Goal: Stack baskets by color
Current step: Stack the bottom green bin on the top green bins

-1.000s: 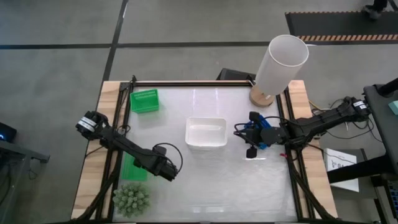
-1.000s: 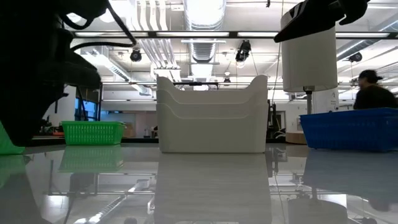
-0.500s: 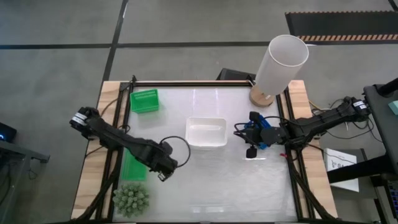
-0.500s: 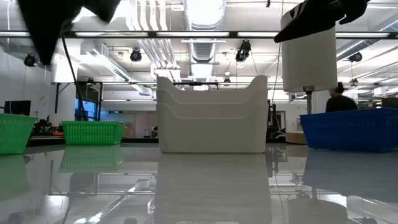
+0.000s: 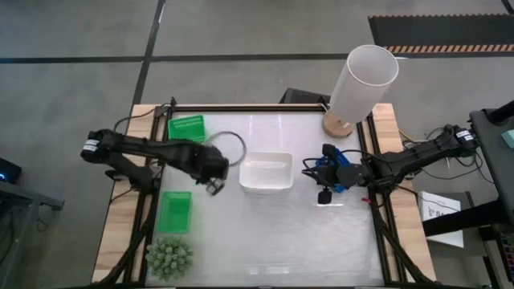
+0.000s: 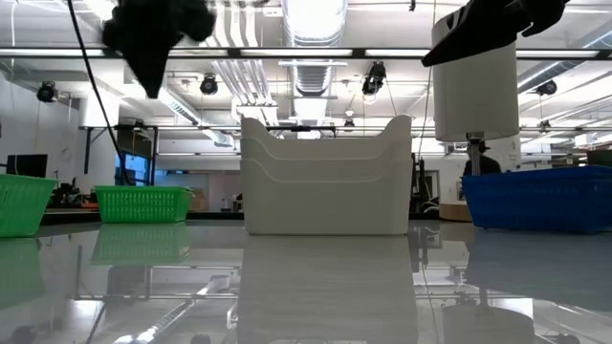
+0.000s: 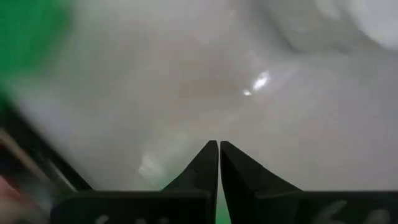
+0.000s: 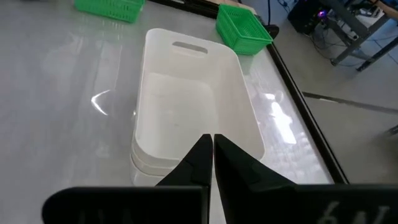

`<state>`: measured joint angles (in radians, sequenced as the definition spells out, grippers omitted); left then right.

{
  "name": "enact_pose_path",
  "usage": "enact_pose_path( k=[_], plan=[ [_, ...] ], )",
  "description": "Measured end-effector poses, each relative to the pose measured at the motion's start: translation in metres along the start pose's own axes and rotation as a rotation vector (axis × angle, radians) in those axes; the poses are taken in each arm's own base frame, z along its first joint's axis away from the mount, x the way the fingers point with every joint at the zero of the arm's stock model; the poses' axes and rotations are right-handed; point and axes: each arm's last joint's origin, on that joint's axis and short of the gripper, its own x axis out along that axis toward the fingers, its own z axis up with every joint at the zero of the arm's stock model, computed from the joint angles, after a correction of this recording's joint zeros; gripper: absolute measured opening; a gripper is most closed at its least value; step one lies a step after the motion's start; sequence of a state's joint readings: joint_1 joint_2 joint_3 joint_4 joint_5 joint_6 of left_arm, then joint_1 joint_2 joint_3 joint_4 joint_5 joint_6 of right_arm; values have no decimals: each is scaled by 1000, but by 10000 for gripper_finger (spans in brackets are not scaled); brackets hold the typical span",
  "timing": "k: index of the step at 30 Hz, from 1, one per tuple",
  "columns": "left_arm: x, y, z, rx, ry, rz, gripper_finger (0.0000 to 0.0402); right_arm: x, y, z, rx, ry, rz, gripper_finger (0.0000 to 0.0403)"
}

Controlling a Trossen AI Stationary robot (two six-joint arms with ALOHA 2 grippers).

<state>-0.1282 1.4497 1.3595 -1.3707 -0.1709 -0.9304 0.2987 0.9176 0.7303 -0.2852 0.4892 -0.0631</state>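
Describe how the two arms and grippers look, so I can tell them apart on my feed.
Both arms are dark with slim black fingers. The left gripper trails a looping black cable. The right gripper has a blue basket beneath it and cabling along the arm.

You have two green baskets on the worktop (image 5: pixel 265 241): one at the far left corner (image 5: pixel 186 129) and one near the left edge (image 5: pixel 175 211). White baskets (image 5: pixel 266 171): the stepped side walls suggest two nested at the centre, though the exact count cannot be confirmed. One blue basket (image 6: pixel 535 199) shows in the low view. You also have one tall white cylinder (image 5: pixel 362 82), one spiky green plant (image 5: pixel 169 257), and two arms, each with one pincer.
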Motion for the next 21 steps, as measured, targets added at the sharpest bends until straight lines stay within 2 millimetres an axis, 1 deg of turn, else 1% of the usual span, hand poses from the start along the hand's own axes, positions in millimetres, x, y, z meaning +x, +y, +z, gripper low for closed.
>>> enact_pose_path(
  k=[1,2,4,6,10,12,15,18,21],
  plan=[
    [3,0,-2,-150,42,-13,0,0,0,0,1,1,0,9],
    [8,-3,-7,-208,81,-33,0,0,0,-1,0,2,0,9],
    [18,-18,-18,-186,136,-97,0,1,1,-4,-6,15,1,9],
    [29,-29,-28,-198,197,-106,0,2,2,-9,-5,35,3,9],
    [41,-39,-49,-255,254,-39,1,4,3,-13,4,48,4,9],
    [46,-40,-61,-266,271,-6,10,5,4,-16,0,55,4,9],
    [55,-38,-74,-332,281,49,38,6,4,-19,11,64,4,9],
    [63,-37,-88,-351,285,79,79,6,5,-22,22,73,4,9],
    [75,-31,-99,-372,287,150,122,6,5,-22,27,73,4,9]
  ],
)
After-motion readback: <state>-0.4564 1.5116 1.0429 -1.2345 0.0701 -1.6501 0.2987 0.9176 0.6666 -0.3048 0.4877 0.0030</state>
